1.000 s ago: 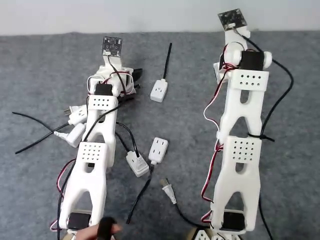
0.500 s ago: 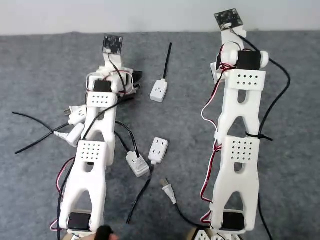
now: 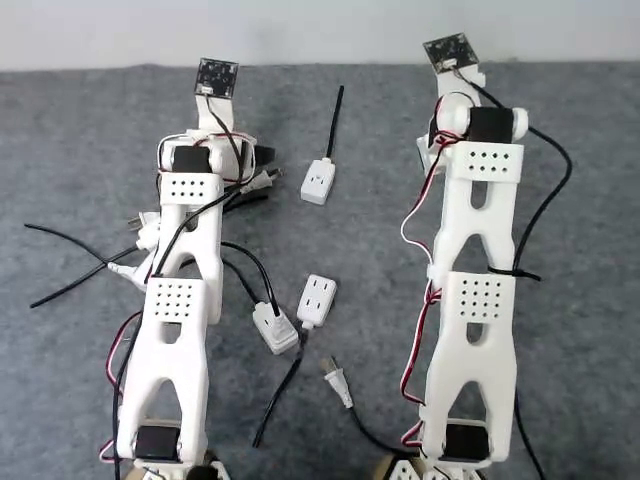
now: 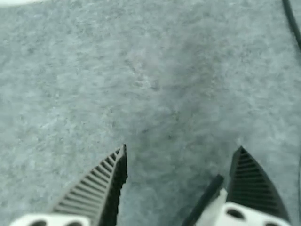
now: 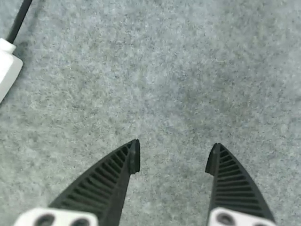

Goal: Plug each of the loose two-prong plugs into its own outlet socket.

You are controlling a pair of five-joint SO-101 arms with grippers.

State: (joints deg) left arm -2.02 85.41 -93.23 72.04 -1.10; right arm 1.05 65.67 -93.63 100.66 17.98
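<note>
- Step in hand, as I judge it: the very start, with no plug picked up and the arms not yet down on any task piece
- The left end effector is spread wide over bare grey felt; a dark piece sits against the inner side of one finger, and I cannot tell what it is
- The right end effector is also spread wide and holds nothing
- Both arms lie stretched forward from the near edge of the bench, side by side, wrists over its far half
- One loose plug lies between the two arm bases, on a black cord
- More white plugs lie partly under the left arm
- The near outlet lies between the arms, near that loose plug; the far outlet lies between the two wrists
- The next move probably calls for lowering onto a plug body and gripping it so the prongs stay free
</note>
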